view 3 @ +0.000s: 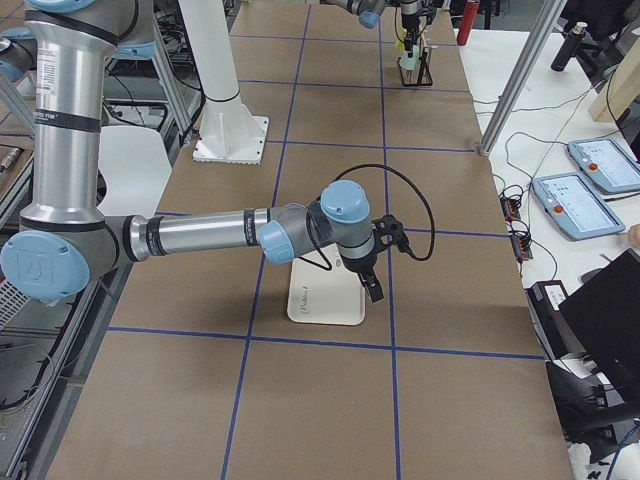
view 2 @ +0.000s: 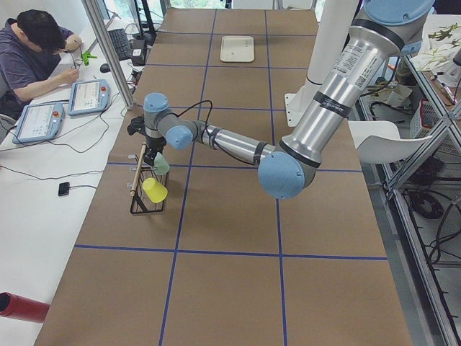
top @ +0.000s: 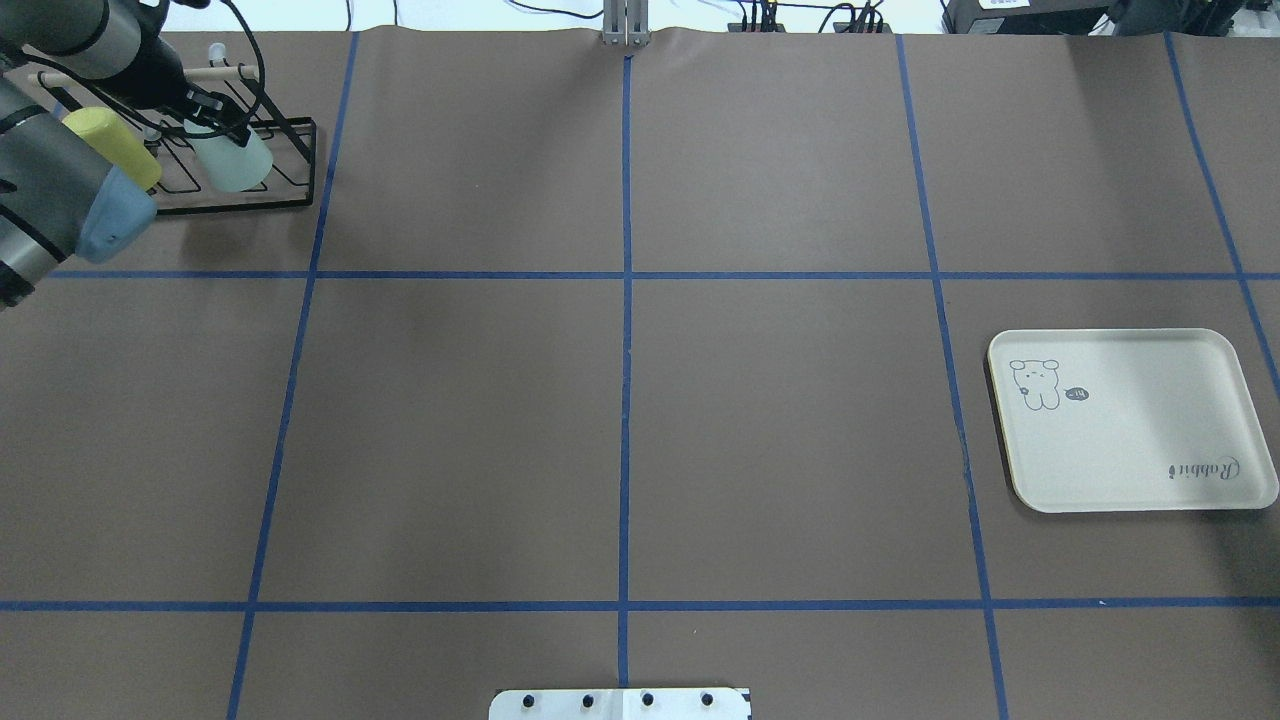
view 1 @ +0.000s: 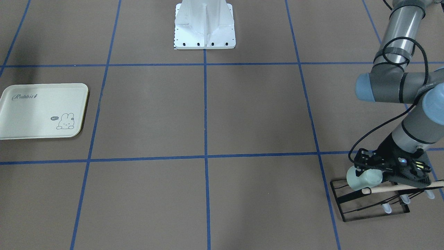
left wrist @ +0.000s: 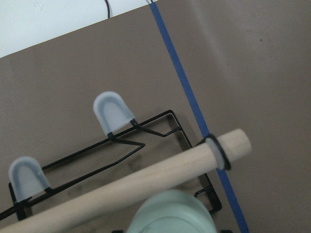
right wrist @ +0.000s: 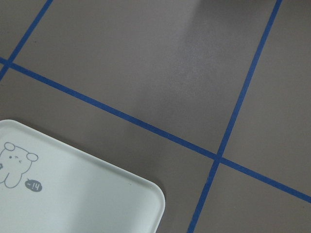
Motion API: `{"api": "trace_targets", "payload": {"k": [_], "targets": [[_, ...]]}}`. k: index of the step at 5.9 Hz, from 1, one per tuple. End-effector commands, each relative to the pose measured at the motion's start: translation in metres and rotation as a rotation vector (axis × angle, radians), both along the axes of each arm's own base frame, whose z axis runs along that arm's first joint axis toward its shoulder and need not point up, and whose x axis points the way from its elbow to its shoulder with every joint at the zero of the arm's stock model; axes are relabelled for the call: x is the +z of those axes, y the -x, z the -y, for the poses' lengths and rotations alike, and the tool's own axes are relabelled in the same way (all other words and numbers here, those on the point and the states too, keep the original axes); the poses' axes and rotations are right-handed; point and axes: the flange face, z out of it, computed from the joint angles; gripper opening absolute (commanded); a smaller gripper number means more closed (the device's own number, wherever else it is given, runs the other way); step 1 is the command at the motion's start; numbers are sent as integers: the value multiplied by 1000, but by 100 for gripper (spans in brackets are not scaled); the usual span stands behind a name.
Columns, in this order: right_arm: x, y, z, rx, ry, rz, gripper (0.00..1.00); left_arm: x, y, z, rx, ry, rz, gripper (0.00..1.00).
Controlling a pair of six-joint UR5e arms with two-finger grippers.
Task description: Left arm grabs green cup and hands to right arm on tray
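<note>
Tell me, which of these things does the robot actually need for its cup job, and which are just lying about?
Part of the job: green cup, left arm, right arm, tray.

Just lying about: black wire rack, yellow-green cup, wooden bar on the rack.

The silver-grey tubular left arm [view 1: 402,80] stretches out, its black two-finger claw [view 1: 360,169] angled downward. The matching right arm [view 3: 200,235] extends level, its claw [view 3: 372,289] pointing down.
</note>
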Motion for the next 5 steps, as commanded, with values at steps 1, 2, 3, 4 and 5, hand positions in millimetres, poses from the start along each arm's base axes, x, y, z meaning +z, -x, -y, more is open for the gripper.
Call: {"api": "trace_targets", "payload": {"k": [1, 2, 3, 4, 5], "targets": [[0, -1, 0, 1, 0, -1, 100, -13, 13, 2, -16, -18, -12, 8], [0, 0, 0, -1, 0, 1, 100, -27, 27, 1, -33, -42, -24, 2], [0, 0, 0, -1, -1, 1, 100, -40, 46, -2, -50, -60, -42, 0], [-1, 0, 0, -4, 1, 10, 100, -54, 76, -15, -61, -62, -77, 0], [-1, 1, 0, -6, 1, 12, 100, -74, 95, -37, -53, -74, -113, 0]]}}
